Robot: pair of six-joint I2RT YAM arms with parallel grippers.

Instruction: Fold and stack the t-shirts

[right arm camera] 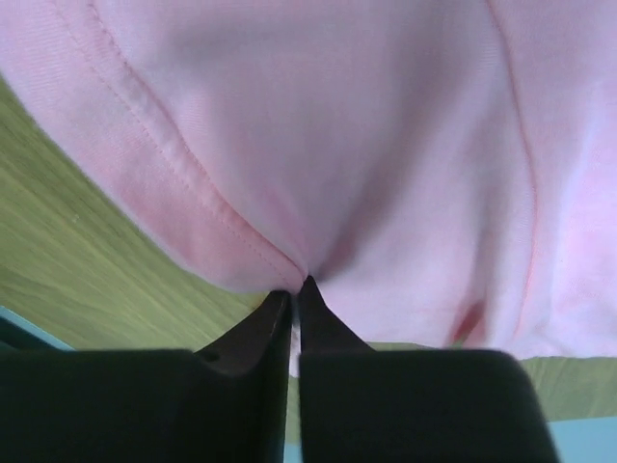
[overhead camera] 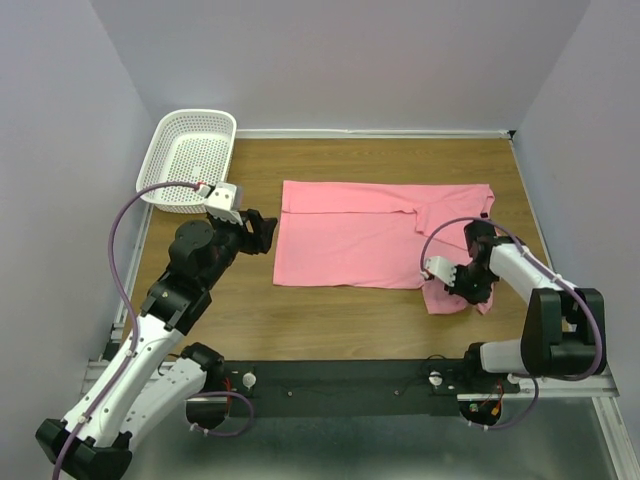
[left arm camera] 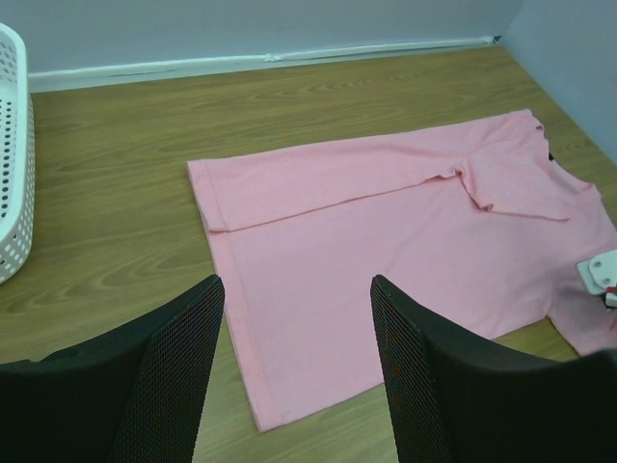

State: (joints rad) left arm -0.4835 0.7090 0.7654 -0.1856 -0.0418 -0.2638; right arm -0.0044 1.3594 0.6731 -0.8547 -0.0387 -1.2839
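The pink t-shirt (overhead camera: pixel 350 235) lies spread on the wooden table, its far edge folded over, and it covers the middle of the left wrist view (left arm camera: pixel 386 222). My left gripper (overhead camera: pixel 262 232) is open and empty, just left of the shirt's left edge; in its own view (left arm camera: pixel 297 367) the jaws stand wide above the near left corner. My right gripper (overhead camera: pixel 462 292) is shut on the t-shirt's near right sleeve hem, and in its own view (right arm camera: pixel 294 294) the cloth (right arm camera: pixel 318 145) bunches at the fingertips.
A white plastic mesh basket (overhead camera: pixel 190 158) stands at the back left, also showing at the left edge of the left wrist view (left arm camera: pixel 12 174). Walls close in the table on three sides. Bare wood (overhead camera: pixel 340 315) lies between the shirt and the arm bases.
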